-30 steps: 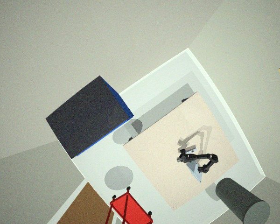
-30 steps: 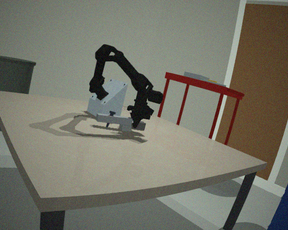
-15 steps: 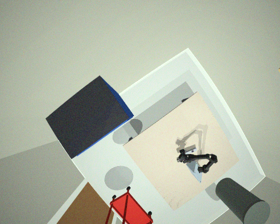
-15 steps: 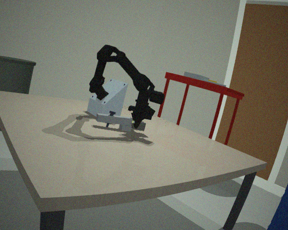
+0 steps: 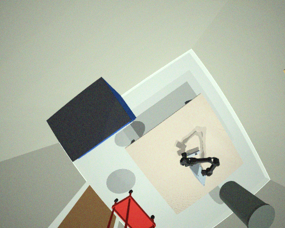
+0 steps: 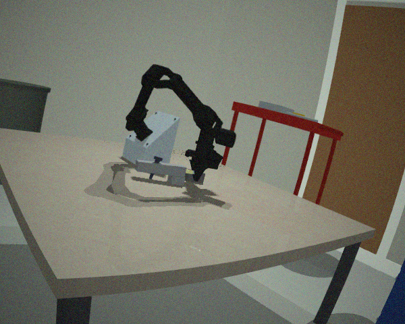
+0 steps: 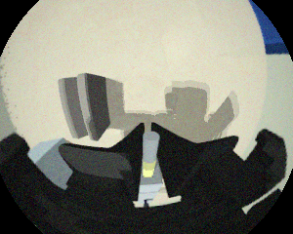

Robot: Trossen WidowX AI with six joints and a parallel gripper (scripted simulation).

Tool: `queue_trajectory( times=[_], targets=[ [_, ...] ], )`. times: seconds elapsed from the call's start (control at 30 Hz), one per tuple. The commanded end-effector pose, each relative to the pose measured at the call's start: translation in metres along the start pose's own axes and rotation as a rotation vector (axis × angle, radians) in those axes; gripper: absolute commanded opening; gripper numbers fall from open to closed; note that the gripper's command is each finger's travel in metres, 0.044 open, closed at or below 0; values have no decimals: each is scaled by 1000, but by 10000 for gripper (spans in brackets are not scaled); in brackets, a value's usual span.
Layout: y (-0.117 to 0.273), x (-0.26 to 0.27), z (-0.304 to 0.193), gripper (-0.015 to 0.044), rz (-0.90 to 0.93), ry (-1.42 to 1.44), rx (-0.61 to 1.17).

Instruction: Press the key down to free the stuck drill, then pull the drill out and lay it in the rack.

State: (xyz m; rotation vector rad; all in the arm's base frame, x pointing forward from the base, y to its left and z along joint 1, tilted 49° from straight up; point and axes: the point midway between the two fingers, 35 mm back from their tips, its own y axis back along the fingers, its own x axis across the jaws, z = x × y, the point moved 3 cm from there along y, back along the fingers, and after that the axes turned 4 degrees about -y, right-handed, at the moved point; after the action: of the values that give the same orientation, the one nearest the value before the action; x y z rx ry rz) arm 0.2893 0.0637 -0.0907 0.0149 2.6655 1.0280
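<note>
My gripper [image 6: 197, 178] [image 7: 147, 126] points down and is shut on the drill [image 7: 150, 144], a thin grey rod with a yellow band, at the end of the light grey bar [image 6: 160, 167]. Whether the drill's far end is still inside the bar's end block is hidden. The key [image 6: 157, 159], a small dark T-shaped piece, stands in the bar, with its stem showing below; how far down it sits I cannot tell. Two upright grey plates [image 7: 97, 107], apparently the rack, stand ahead and left of the fingers in the wrist view, with nothing between them.
A light blue-grey slanted housing [image 5: 202, 178] [image 6: 163, 127] [image 7: 51, 163] stands behind the bar, close to the arm. The arm's shadow falls on the table [image 5: 162, 171] [image 6: 160, 244]. Off the table are a red cart [image 5: 136, 211] [image 6: 286, 120], a dark blue box [image 5: 90, 118] and a dark bin [image 6: 15, 104].
</note>
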Motion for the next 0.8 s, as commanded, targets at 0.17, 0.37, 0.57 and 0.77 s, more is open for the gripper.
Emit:
queue_trajectory(
  times=[0.17, 0.37, 0.57, 0.77],
  targets=[
    [3, 1, 17, 0, 0, -4, -6],
    [1, 1, 13, 105, 0, 0, -1],
    [1, 1, 13, 263, 0, 0, -1],
    [0, 1, 9, 420, 0, -3, -5]
  ],
)
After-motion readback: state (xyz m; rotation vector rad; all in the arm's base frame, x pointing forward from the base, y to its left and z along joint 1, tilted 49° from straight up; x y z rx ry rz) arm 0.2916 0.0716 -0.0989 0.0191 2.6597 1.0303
